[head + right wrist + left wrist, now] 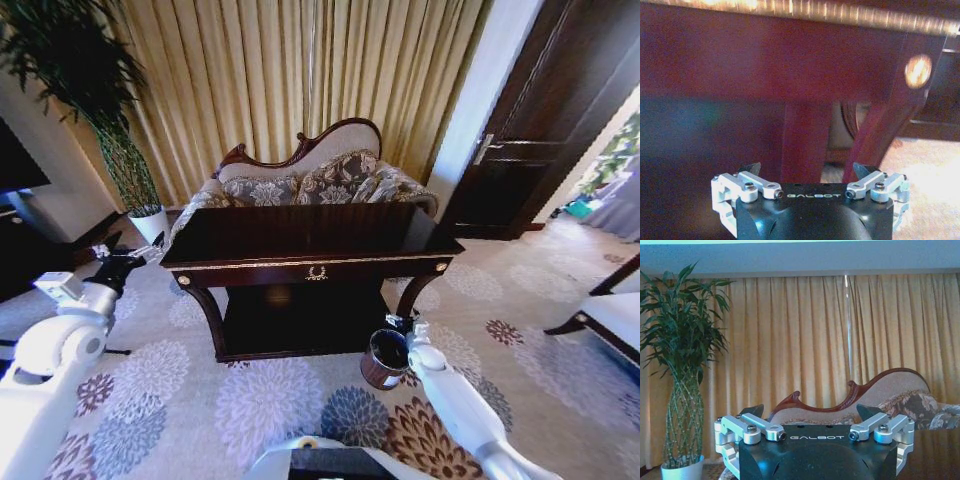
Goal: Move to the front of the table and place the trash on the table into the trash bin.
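Head view, nearest first: the robot's two pale arms reached forward over a flowered carpet [200,400]. The right gripper [400,325] sat low at the table's front right leg, just above the trash bin [385,358], a small round dark-brown bin with a shiny rim that stood upright on the carpet, its mouth facing up. In the right wrist view that gripper [809,169] had its fingers [751,168] spread wide with nothing between them, and the table's reddish front rail and curved leg [880,125] loomed close ahead.

The left gripper [128,258] was held higher, off the table's left end, near the white plant pot [150,224]. In the left wrist view it [812,413] was likewise wide open and empty, facing the curtain [815,340] and the sofa's carved back [860,395].

The table [310,245] stood square to the robot, its long axis running left to right, the gold emblem [316,272] on the front rail facing the camera and a lower shelf beneath. I could make out no bottle, scrap or paper wad on its dark glossy top.

Behind it sat the patterned sofa [310,180], then the curtain, with a tall plant [90,90] at far left and a dark door [540,120] at right.
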Tool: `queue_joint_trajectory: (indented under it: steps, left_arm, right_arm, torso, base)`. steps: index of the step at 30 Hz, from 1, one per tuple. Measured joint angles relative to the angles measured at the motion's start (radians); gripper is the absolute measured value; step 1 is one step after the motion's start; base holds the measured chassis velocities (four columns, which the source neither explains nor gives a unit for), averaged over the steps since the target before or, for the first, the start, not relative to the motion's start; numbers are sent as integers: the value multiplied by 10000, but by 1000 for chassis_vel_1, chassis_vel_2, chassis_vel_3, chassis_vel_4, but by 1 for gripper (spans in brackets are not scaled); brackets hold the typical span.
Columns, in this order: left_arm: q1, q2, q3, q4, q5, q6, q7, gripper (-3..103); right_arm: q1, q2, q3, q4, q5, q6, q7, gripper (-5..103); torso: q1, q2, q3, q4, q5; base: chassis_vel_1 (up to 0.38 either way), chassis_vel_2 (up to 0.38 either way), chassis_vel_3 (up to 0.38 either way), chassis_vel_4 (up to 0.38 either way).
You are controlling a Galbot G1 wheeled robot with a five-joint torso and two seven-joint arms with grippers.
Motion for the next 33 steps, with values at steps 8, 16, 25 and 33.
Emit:
queue_joint_trajectory:
  steps: [8,16,25,33]
  left_arm:
    - [-5,-69,-58,-4,9,3,-26,100]
    - [199,-366,-312,-202,170,198,-276,100]
    - [630,-725,-764,-243,245,473,-742,100]
    - [792,-736,-923,-270,244,476,-727,100]
  right_arm:
    - [-996,-653,1207,3528,857,-1490,-1,100]
    - [-1228,-927,1680,6204,1442,-2418,221,100]
    - [-1164,-1115,1514,8004,1714,-3098,895,100]
    - [-1309,-1275,1479,8400,1815,-3166,957,100]
  torso:
    - [-1,0,-1,3,-2]
    - [0,0,-1,3,-1]
    - [0,0,-1,4,-2]
    - [0,0,0,2,-1]
  base:
    - [0,0,0,0]
    - [0,0,0,0]
    - [0,0,0,0]
    - [0,0,0,0]
